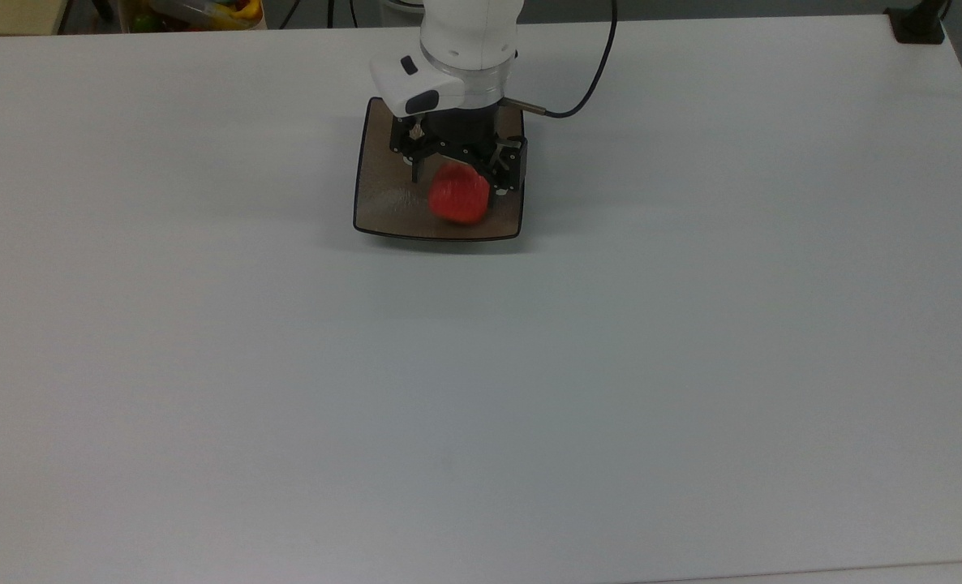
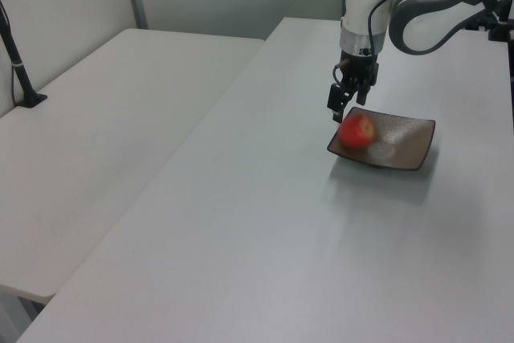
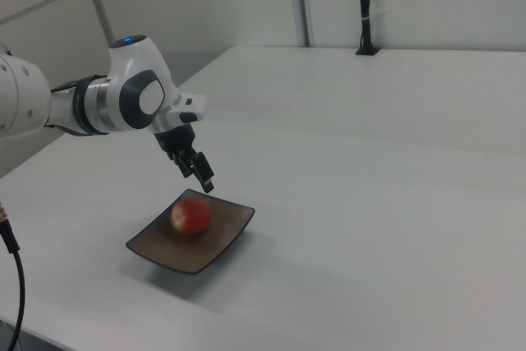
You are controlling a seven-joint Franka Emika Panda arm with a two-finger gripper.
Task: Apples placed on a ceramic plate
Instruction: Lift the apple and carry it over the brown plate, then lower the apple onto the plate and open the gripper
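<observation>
— One apple (image 3: 191, 216), small and red, is what we have to account for, and we find it within the ceramic plate (image 3: 222, 242), blurred in all three views. We judge from the blur that it is dropping or rolling, not settled.

— Agreed. In the right view it sits apart from the gripper (image 3: 196, 168), which hangs just above it and holds nothing. We read the fingers as spread, since in the top view the apple (image 1: 459, 195) shows below them with a black finger on either side and neither touching it.

— Where on the dish, would we say?

— Toward the top view's right and the near edge of the ceramic plate (image 1: 380, 191), not its middle. In the left view the apple (image 2: 356, 130) lies over the near left part of the plate (image 2: 409, 144), under the gripper (image 2: 345, 100).

— Why let go from above instead of setting it down?

— We think the concave surface is meant to catch a round fruit and roll it inward. The risk is that it runs toward the low rim instead.

— And around it?

— Only the white table (image 1: 530, 389), with the arm's black cable (image 1: 594, 73) looping behind the wrist.
</observation>
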